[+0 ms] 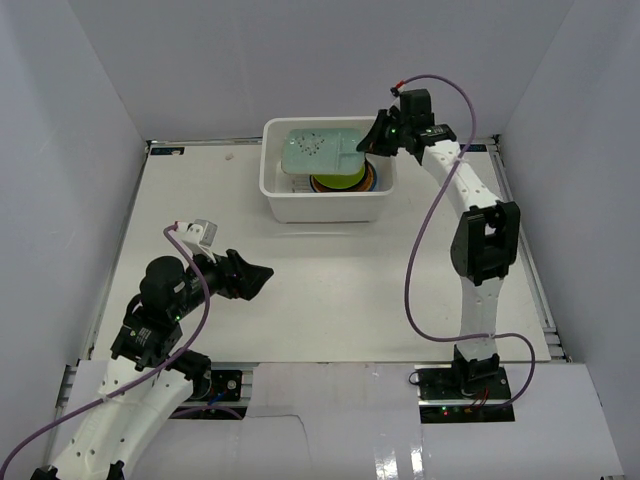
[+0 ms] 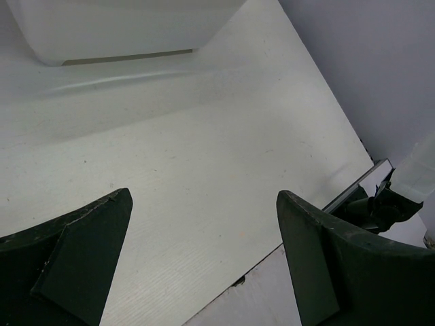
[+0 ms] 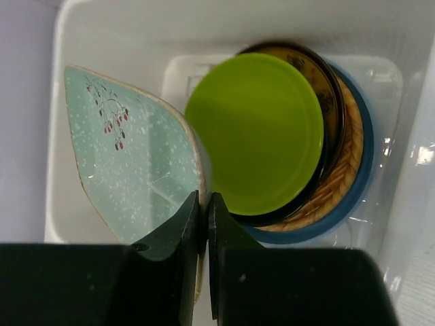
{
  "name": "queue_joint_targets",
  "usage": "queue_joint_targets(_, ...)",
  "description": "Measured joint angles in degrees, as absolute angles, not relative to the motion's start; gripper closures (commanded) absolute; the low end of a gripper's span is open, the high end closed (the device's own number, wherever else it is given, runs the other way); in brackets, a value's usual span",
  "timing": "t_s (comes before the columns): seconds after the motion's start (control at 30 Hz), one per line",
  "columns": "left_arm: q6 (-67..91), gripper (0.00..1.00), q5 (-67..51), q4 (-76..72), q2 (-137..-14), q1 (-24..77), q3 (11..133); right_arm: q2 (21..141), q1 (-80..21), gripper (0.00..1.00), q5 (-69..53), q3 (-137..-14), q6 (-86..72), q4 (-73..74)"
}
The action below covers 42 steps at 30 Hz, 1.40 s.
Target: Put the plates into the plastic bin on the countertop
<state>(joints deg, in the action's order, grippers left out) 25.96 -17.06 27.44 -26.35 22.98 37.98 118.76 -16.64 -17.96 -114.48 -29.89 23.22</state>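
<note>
The right fingers point(image 3: 197, 214) pinch shut on the near edge of the oblong plate point(image 3: 129, 170), whose long axis runs away from them inside the bin point(image 3: 109, 27), seemingly tilted against the round stack point(image 3: 255, 132); the left fingers point(image 1: 250, 275) gape empty, well apart.

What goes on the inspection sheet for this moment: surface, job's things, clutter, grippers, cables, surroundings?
Surface: white table, dark edging.
Job's things: white bin holds a stack topped by the lime plate; pale green plate tilted beside it.
Clutter: nothing seen.
Grippers: right gripper shut on the pale green plate's rim; left gripper open over the table.
Cables: purple cable looping loose, one per side.
Surroundings: pale grey panels on three sides.
</note>
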Motion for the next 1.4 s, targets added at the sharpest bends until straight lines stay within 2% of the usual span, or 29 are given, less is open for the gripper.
queue_joint_targets(0.13, 25.96, 0.02, -16.88, 27.44, -26.35, 22.98, 37.98, 123.87, -18.17, 0.92, -16.82, -116.90, -28.01, 27.92)
queue_joint_targets(0.3, 25.96, 0.02, -16.62, 27.46, -26.37, 22.98, 37.98, 124.07, -19.62, 0.92, -14.87, -113.89, -26.65, 29.12)
queue_joint_targets(0.43, 25.98, 0.02, -16.51, 27.46, -26.48, 22.98, 37.98, 123.92, -20.21, 0.80, -13.98, -110.91, -26.55, 28.29)
queue_joint_targets(0.47, 25.98, 0.02, -16.49, 27.46, -26.52, 22.98, 37.98, 123.92, -20.23, 0.72, -13.61, -110.72, -26.57, 28.12)
queue_joint_targets(0.53, 25.98, 0.02, -16.25, 27.53, -26.59, 22.98, 37.98, 123.76, -20.23, 0.61, -12.69, -110.72, -26.48, 27.83)
queue_joint_targets(0.57, 26.00, 0.02, -16.05, 27.59, -26.65, 22.98, 37.98, 123.63, -20.23, 0.49, -12.43, -110.61, -26.41, 27.40)
queue_joint_targets(0.63, 26.02, 0.02, -15.64, 27.83, -26.87, 22.98, 37.98, 122.80, -20.23, 0.37, -11.55, -109.67, -26.33, 26.02)
queue_joint_targets(0.67, 26.06, 0.02, -15.53, 27.99, -27.05, 22.98, 37.98, 122.32, -20.23, 0.28, -11.27, -109.23, -26.26, 25.63)
queue_joint_targets(0.73, 26.17, 0.02, -15.25, 28.18, -27.51, 22.98, 37.98, 121.27, -20.25, 0.18, -11.03, -108.40, -26.30, 24.93)
queue_joint_targets(0.77, 26.20, 0.02, -15.07, 28.32, -27.79, 22.98, 37.98, 120.68, -20.34, 0.03, -11.25, -108.12, -26.41, 24.23)
queue_joint_targets(0.83, 26.20, 0.02, -14.61, 28.40, -28.34, 22.98, 37.98, 119.46, -20.75, 0.10, -11.25, -107.92, -26.33, 23.09)
queue_joint_targets(1.0, 26.20, 0.02, -13.43, 28.75, -28.82, 22.98, 38.00, 113.51, -22.22, 0.10, -9.98, -107.92, -24.97, 22.50)
queue_joint_targets(1.17, 27.46, 0.02, -12.47, 30.09, -30.83, 22.94, 41.60, 102.06, -23.18, 0.10, -8.43, -106.00, -23.35, 20.91)
queue_joint_targets(1.27, 28.58, 0.02, -12.16, 30.41, -32.69, 22.94, 47.09, 90.85, -24.03, 0.10, -7.57, -100.03, -22.76, 18.81)
queue_joint_targets(1.4, 29.67, 0.02, -11.86, 30.06, -33.93, 22.94, 56.95, 68.69, -26.94, 0.10, -7.35, -81.01, -22.48, 10.59)
